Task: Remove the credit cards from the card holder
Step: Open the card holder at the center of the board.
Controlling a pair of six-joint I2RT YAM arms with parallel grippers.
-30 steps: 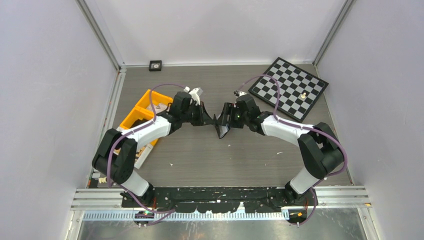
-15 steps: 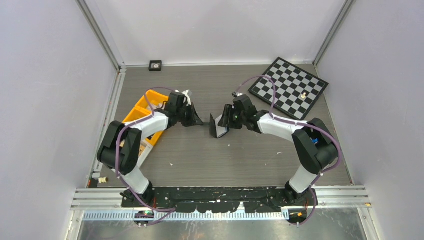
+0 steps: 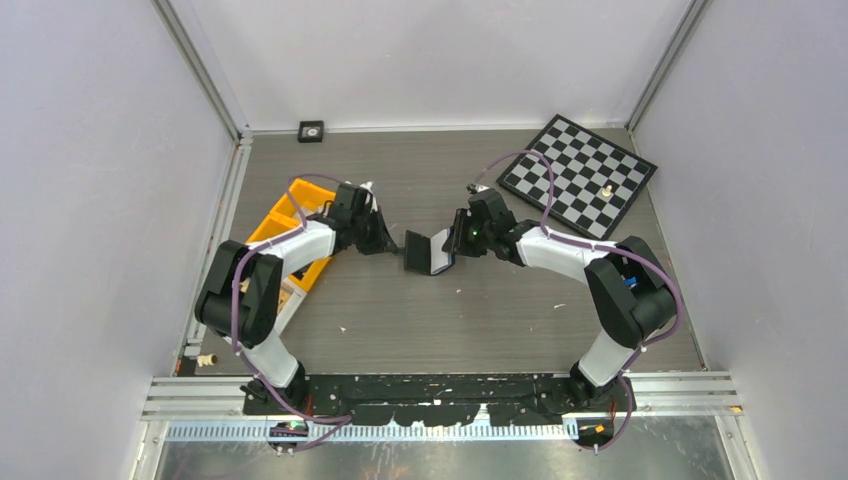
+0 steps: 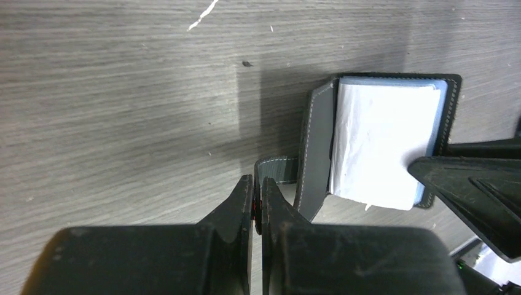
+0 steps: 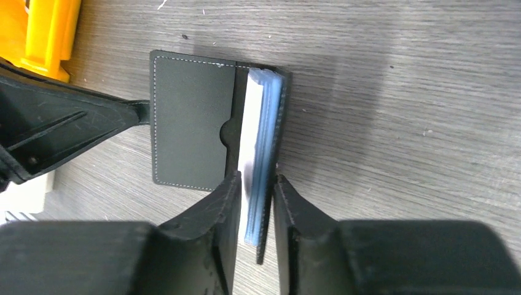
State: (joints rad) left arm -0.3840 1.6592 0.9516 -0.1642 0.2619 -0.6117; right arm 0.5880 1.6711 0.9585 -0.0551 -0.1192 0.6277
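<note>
A robot lab cell — pale walls [image 3: 90,200] on aluminium framing [image 3: 199,70] box in a grey table [image 3: 460,320], left arm [image 3: 290,255] and right arm [image 3: 570,255] bolted at its edge.

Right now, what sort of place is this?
Probably a robot lab test cell: a left arm and right arm bolted to a grey table boxed in by plain white walls, with practice props like a chessboard and an orange bin.
</note>
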